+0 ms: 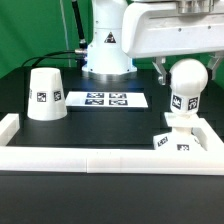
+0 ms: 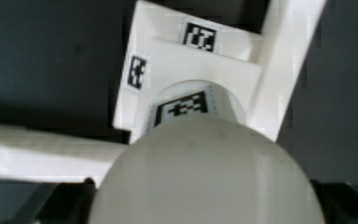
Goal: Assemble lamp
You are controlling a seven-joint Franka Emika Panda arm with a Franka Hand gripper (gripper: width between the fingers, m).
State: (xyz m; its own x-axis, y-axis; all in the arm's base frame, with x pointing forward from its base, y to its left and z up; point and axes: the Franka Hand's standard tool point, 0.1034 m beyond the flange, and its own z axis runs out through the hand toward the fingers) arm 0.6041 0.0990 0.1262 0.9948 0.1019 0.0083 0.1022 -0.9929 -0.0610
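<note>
1. Fingers (image 1: 161, 70) hang to either side of the bulb (image 1: 187, 88), one dark tip by each flank of its round head. They press it.
2. Bulb is upright, its stem down on the flat base (image 1: 172, 141). In the wrist view its pale dome (image 2: 197, 175) fills the foreground, with the tagged base (image 2: 190, 55) beyond it.
3. Base lies on the dark counter (image 1: 110, 125), tucked into the corner of the white rail (image 1: 100, 158) at the exterior view's right.
4. Marker board (image 1: 105, 98) lies flat mid-counter, apart from the base.
5. Shade (image 1: 45, 93) stands wide end down, alone at the exterior view's left, well apart from the bulb.
</note>
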